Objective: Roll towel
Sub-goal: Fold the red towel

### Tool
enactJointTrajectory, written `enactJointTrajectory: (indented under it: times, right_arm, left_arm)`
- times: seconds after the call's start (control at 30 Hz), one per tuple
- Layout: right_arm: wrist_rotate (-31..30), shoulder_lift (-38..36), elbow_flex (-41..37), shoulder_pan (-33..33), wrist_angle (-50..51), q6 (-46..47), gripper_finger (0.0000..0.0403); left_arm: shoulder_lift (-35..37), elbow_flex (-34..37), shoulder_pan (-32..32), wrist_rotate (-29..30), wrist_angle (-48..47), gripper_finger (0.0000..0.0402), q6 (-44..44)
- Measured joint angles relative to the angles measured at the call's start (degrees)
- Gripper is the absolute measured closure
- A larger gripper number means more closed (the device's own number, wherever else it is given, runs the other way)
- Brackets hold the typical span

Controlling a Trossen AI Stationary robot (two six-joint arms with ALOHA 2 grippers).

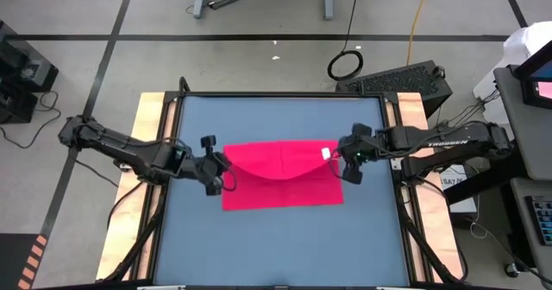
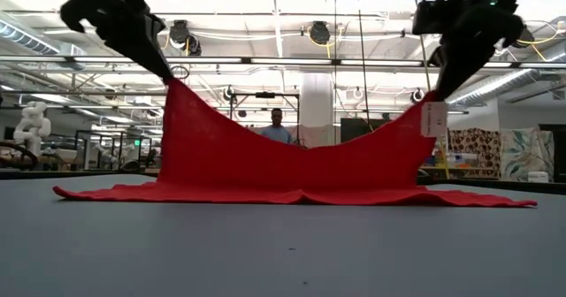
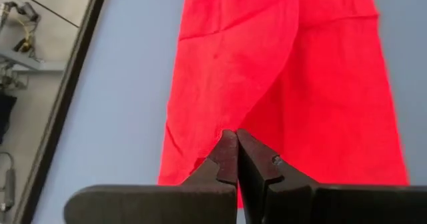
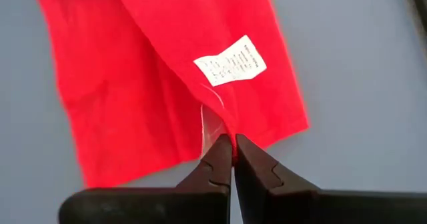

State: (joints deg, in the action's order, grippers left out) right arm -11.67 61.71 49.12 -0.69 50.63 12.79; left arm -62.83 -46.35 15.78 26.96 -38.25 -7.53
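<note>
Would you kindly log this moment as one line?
left gripper: shut on towel corner, lifted | right gripper: shut on corner by white tag, lifted | towel middle sags on table

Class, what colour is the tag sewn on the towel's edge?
White with faint print; the tag on the towel shows best in the right wrist view.

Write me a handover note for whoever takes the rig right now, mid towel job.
Left gripper: jaws shut on the towel, at its left corner, lifted off the table.
Right gripper: jaws shut on the towel's right corner, beside the white tag, also lifted.
Towel: one edge hangs between the two grippers and sags in the middle; the rest lies flat on the table.
Done: both corners gripped and raised.
Left: no roll is formed yet; all the rolling remains.
</note>
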Motion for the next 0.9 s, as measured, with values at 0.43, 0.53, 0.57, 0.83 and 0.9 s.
enactJointTrajectory:
  times: [0.43, 0.53, 0.57, 0.83, 0.9]
  right_arm:
    - [2.6, 0.79, 0.0, -6.41, 1.26, 7.62, 0.0403]
    - [2.92, 1.04, -0.04, -8.01, 1.13, 9.15, 0.0403]
    - [2.86, 1.25, -0.04, -8.48, 0.99, 9.53, 0.0403]
    - [2.54, 5.92, -0.04, -12.31, 0.6, 12.07, 0.0403]
    - [2.54, 7.43, -0.04, -13.05, 0.62, 12.07, 0.0403]
  left_arm:
    - [0.0, 0.02, 5.29, -0.03, -4.83, 0.0402, -10.2]
    - [-0.15, 0.02, 5.96, -0.04, -4.79, 0.0402, -11.71]
    - [-0.35, 0.02, 6.16, -0.04, -4.77, 0.0402, -12.09]
    - [-1.36, 0.35, 8.17, -0.24, -4.7, 0.0401, -13.83]
    - [-1.33, 1.11, 8.28, -0.24, -4.66, 0.0402, -14.81]
